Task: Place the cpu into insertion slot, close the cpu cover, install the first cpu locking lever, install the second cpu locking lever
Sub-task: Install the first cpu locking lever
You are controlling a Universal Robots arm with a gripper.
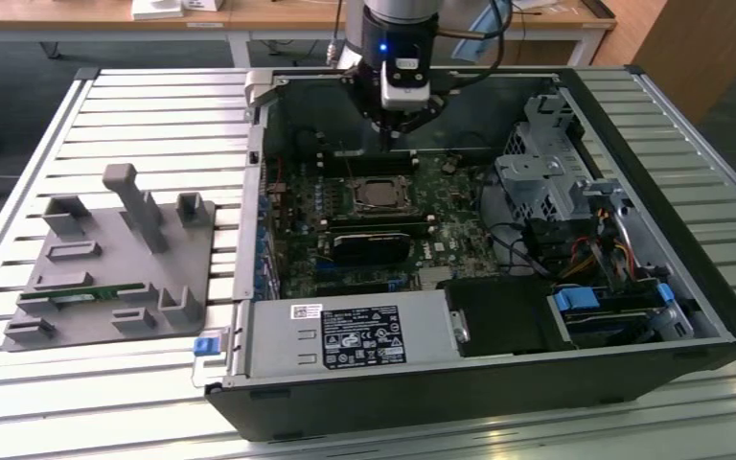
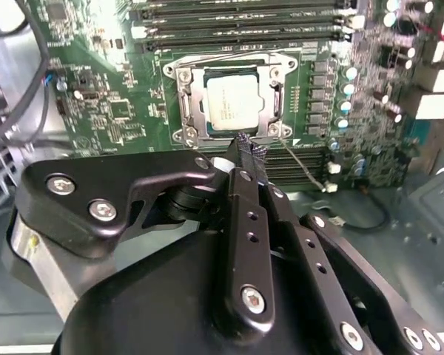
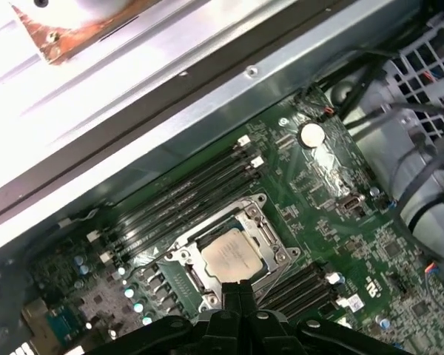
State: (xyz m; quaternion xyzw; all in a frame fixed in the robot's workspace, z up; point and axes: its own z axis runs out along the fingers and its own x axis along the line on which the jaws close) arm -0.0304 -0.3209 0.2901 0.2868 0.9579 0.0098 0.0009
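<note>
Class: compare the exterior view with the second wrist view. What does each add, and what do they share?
Exterior view adds: grey fixture plate, power supply and drive cage. Second wrist view adds: screws on the pincer linkage and a row of capacitors. Shared: the cpu, framed by the cpu cover, and the shut pincer near it.

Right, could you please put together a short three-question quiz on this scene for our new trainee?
1. True or false: the cpu lies framed by the cpu cover on the motherboard.
2. The tool is: A) open wide; B) shut, holding nothing; C) shut on the cpu.
3. Fill in: the grey fixture plate lies to the exterior view's ____ of the computer case.
Key: 1 true; 2 B; 3 left.
</note>
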